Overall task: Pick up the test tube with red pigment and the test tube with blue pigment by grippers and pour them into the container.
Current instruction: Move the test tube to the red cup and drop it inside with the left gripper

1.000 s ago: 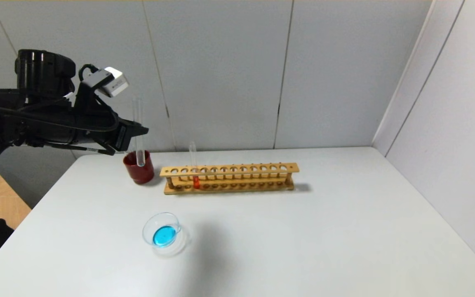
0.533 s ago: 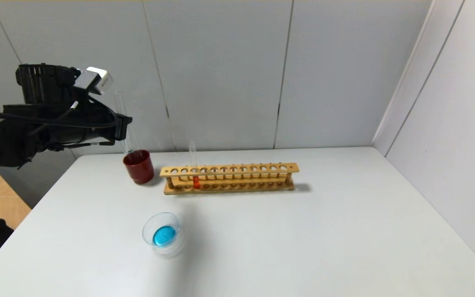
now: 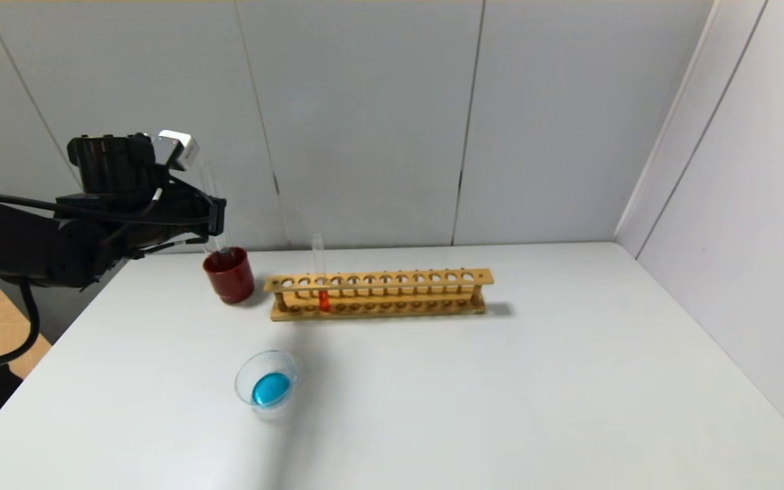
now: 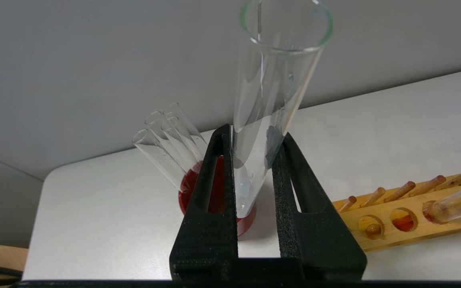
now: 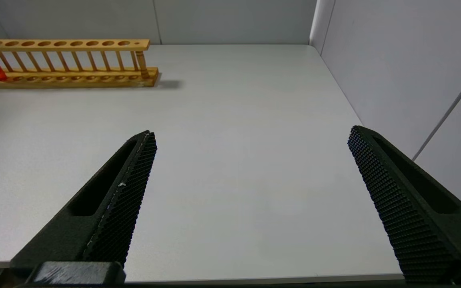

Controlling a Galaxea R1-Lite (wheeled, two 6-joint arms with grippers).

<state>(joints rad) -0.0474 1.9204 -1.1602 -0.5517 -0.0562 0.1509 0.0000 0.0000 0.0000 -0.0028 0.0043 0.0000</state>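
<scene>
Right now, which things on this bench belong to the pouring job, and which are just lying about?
Job: test tube with red pigment in the rack; glass beaker holding blue liquid; empty tube held in the left pincer.
Lying about: dark red cup, spare clear tubes, right pincer, open.

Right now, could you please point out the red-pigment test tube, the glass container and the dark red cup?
test tube with red pigment (image 3: pixel 324 300): head view, on its orange-red liquid column.
container (image 3: pixel 250 371): head view, on its clear glass wall.
dark red cup (image 3: pixel 230 280): head view, on its outer side.
</scene>
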